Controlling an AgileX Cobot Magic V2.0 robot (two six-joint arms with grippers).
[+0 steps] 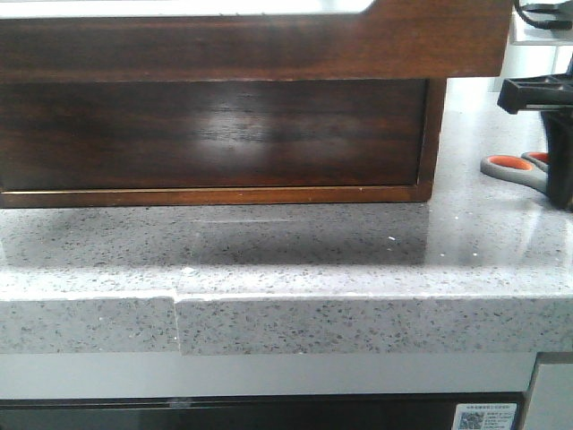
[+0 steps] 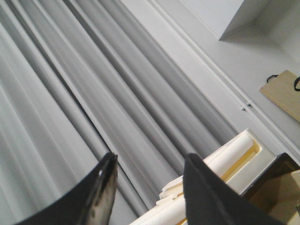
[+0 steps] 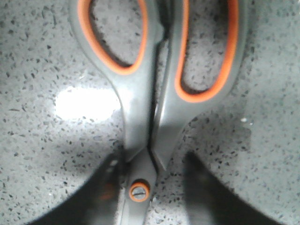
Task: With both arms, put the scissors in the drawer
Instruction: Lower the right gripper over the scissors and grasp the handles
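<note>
The wooden cabinet (image 1: 215,134) fills most of the front view, standing on the speckled grey stone counter (image 1: 286,260); the drawer (image 1: 251,40) with the white cut-out along its top edge looks pulled out toward the camera, so its front overhangs the lower drawer front (image 1: 210,134). To the right of the cabinet, on the counter, lie the scissors (image 3: 157,89), flat, with both orange-lined loops visible. The right gripper (image 3: 150,187) is low over them — its two dark fingers stand one on each side of the pivot screw, spread apart and not yet closed, so it holds nothing. The left gripper (image 2: 150,187) is spread too and empty, pointing up toward the grey curtain (image 2: 93,93), well apart from the work. I judge the step in hand is the pick-up of the scissors. The next move calls for closing squarely on the narrow neck near the pivot — then lifting clear of the counter before going over the drawer.
</note>
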